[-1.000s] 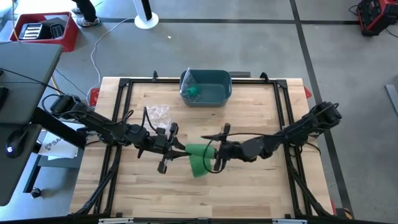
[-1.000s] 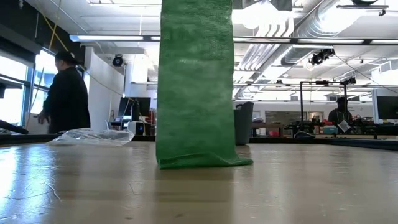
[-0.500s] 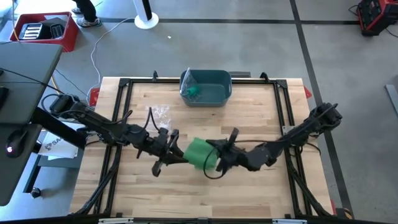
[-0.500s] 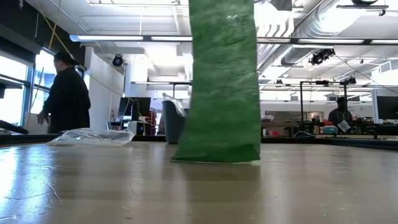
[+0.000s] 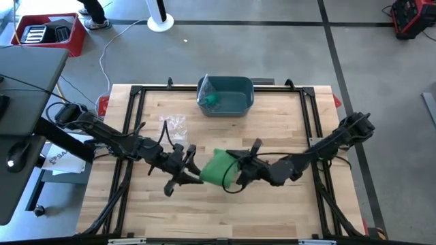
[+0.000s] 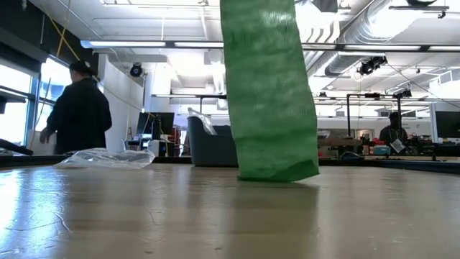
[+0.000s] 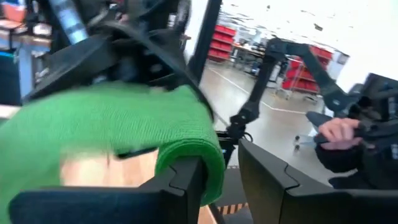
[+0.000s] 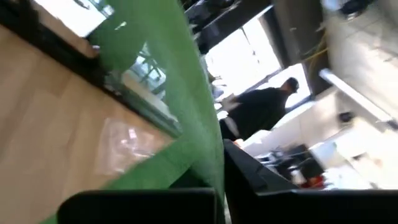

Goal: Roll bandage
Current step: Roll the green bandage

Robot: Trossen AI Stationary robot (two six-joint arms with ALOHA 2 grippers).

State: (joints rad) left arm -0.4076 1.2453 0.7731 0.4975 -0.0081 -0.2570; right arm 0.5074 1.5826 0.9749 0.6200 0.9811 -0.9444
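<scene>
I see the green bandage (image 5: pixel 219 168) hanging mid-worktop (image 5: pixel 272 211), my right end effector (image 5: pixel 236 171) clamped shut on its 3 o'clock edge and my left end effector (image 5: pixel 193 171) parted around its 9 o'clock edge.

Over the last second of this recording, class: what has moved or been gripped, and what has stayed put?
The green bandage was lifted: its hanging end, resting on the table a second ago, now hangs just clear and has shifted toward the right arm's side. The right claw closed on the bandage. The left claw moved a little nearer the front edge. The blue bin and clear plastic bag stayed where they were.
</scene>
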